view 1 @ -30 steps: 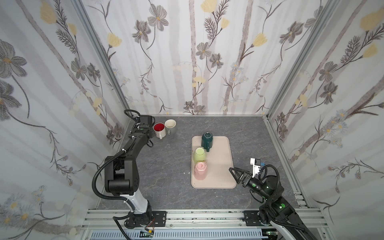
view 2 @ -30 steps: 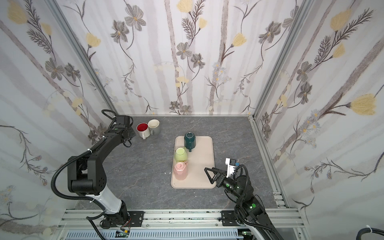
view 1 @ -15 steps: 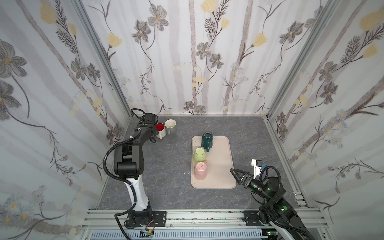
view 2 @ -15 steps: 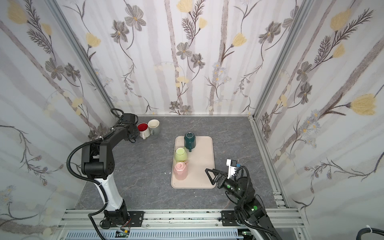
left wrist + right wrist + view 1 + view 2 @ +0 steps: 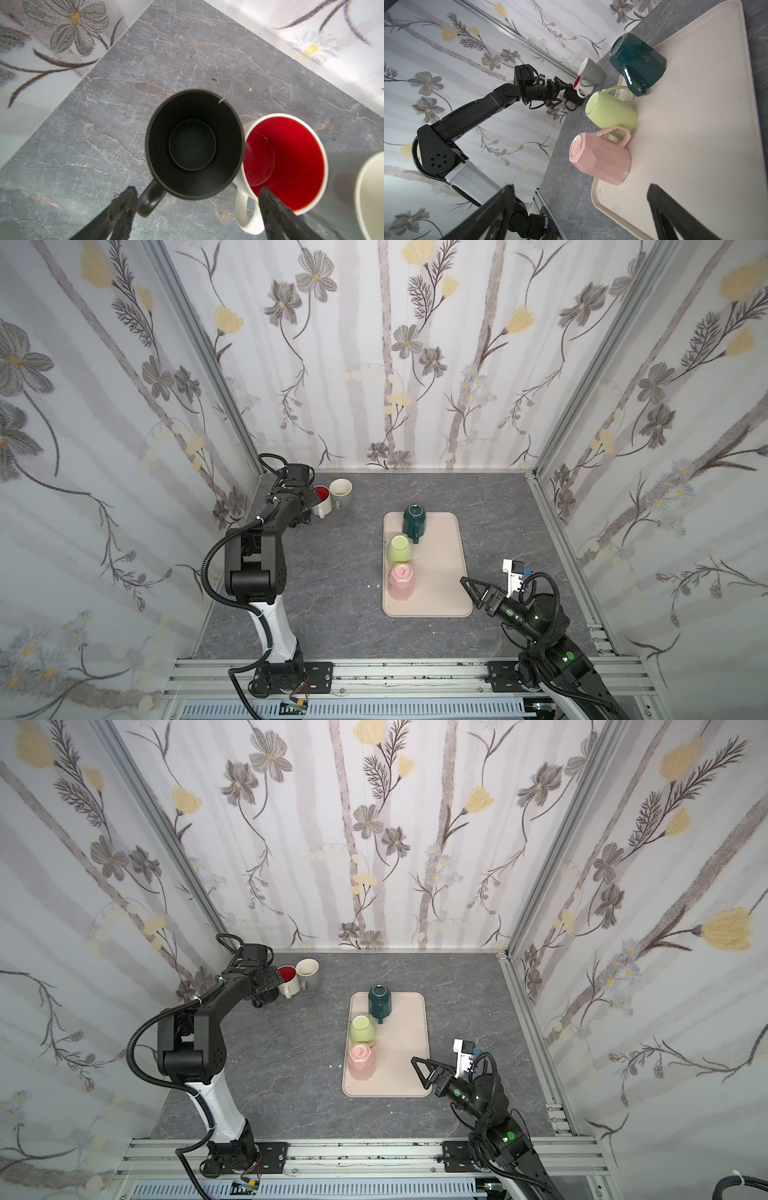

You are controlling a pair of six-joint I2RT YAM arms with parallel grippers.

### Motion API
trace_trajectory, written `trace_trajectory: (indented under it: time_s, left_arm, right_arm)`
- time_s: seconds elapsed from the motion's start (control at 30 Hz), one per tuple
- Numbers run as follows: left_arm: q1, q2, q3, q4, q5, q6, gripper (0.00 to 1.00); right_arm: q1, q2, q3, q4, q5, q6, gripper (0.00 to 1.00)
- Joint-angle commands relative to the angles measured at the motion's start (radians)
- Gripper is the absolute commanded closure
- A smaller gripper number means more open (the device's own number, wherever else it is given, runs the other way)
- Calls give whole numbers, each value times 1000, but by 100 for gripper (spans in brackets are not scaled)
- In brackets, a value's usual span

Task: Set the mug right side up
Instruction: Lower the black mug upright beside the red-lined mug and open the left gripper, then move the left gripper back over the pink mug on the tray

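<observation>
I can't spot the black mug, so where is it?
The black mug stands mouth-up at the far left of the table, close beside the red-lined white mug, below the open left gripper; the left wrist view shows it.

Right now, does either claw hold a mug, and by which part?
Nothing is held. The left claw stands open above the upright black mug; the right claw is open and empty too.
</observation>
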Motion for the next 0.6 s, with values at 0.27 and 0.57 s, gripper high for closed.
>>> trace_trajectory:
  time_s: [0.27,0.57]
  left_arm:
    - [-76,-178,-70,-88,-69,55,0]
    - [-259,-473,-234,-117,-59,28,0]
  right_arm:
    - [0,57,86,-167,35,-122,0]
    - [-1,208,180,-281,97,-280,0]
